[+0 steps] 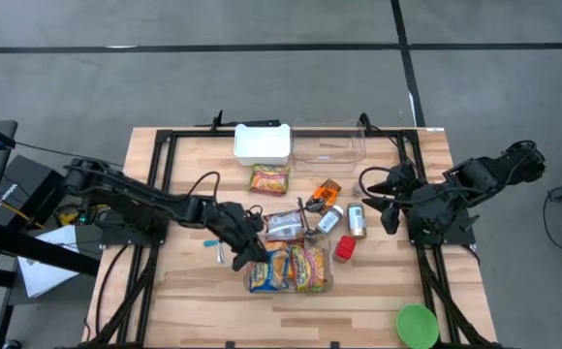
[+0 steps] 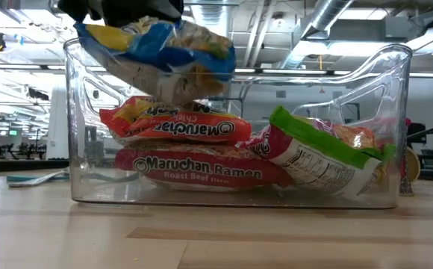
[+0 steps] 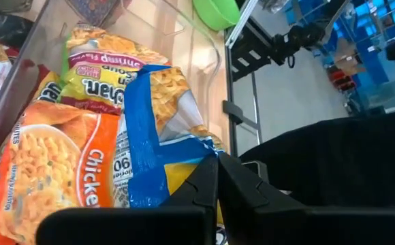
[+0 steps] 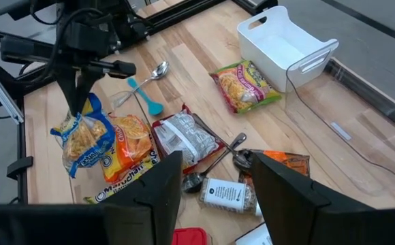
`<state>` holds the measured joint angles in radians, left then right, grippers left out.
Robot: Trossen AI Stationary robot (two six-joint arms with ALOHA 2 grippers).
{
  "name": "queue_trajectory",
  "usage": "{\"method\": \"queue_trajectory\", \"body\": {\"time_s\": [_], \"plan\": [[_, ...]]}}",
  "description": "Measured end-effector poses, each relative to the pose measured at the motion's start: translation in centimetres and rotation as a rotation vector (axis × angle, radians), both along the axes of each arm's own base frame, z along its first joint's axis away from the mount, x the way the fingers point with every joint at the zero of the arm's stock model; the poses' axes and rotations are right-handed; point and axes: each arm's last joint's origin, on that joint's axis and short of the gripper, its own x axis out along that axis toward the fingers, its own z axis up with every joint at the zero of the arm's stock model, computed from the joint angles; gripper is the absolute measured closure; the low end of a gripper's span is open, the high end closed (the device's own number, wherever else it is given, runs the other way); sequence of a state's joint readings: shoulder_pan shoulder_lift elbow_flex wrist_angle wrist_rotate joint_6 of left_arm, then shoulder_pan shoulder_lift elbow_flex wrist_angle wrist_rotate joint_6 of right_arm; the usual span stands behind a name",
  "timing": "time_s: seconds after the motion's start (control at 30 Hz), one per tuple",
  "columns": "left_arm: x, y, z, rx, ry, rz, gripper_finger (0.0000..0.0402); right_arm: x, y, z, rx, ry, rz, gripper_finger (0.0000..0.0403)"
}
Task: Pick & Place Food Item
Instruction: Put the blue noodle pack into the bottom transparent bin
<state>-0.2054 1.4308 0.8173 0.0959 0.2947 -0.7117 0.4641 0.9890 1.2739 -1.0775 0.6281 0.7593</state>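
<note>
Over the clear bin: blue-and-yellow noodle packet [image 4: 80, 139] hanging by its top seam, at about 6 o'clock of the table [image 1: 184, 301], lower edge just above the packets already inside.
Left gripper [image 1: 253, 250]: clenched on the blue-and-yellow noodle packet, pinching the crimped seam from above.
Right gripper [image 4: 214, 187]: parked at 3 o'clock of the table, fingers part-way spread, grasping nothing.
Step in hand: placing, judged from the packet hovering over the clear bin [image 2: 396, 134]; release not yet made.
Next move calls for: a short lowering, then a release so the packet drops flat on the stack, not over the rim.
Bin contents: orange and red ramen packets [image 2: 201, 168] stacked on the left side, a pink-and-green packet [image 2: 313, 153] leaning beside them.
Materials: glossy crinkled film on the packets, limp under its own weight; rigid transparent plastic for the bin, rounded corners and cut-out handles; pale wood-grain table.
Loose at 12 o'clock: white tub [image 1: 262, 143], smooth and rectangular, and just below it a green-edged packet [image 1: 269, 178].
Near centre: silver pouch [image 4: 187, 139], metal spoon [image 4: 158, 70], teal spoon [image 4: 145, 96].
</note>
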Motion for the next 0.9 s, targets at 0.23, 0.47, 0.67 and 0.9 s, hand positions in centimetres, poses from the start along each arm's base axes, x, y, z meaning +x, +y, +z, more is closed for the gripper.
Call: {"method": "queue_trajectory", "body": {"time_s": [0.23, 0.47, 0.67, 0.9], "plan": [[0.6, -0.1, -1.4, 0.012, 0.044, -0.012, 0.0401, 0.0, 0.0, 0.0, -0.003, 0.005, 0.000, 0.0232], [0.9, -0.2, -2.6, 0.056, 0.064, -0.038, 0.0401, -0.1, -0.1, -0.2, 0.003, 0.017, -0.011, 0.0232], [0.8, -0.2, -2.8, 0.078, 0.084, -0.049, 0.0401, -0.2, -0.1, -0.2, 0.001, 0.026, -0.009, 0.0232], [0.5, -0.4, -3.2, 0.085, 0.127, -0.059, 0.0401, -0.3, -0.1, -0.3, -0.001, 0.041, -0.014, 0.0232]]}}
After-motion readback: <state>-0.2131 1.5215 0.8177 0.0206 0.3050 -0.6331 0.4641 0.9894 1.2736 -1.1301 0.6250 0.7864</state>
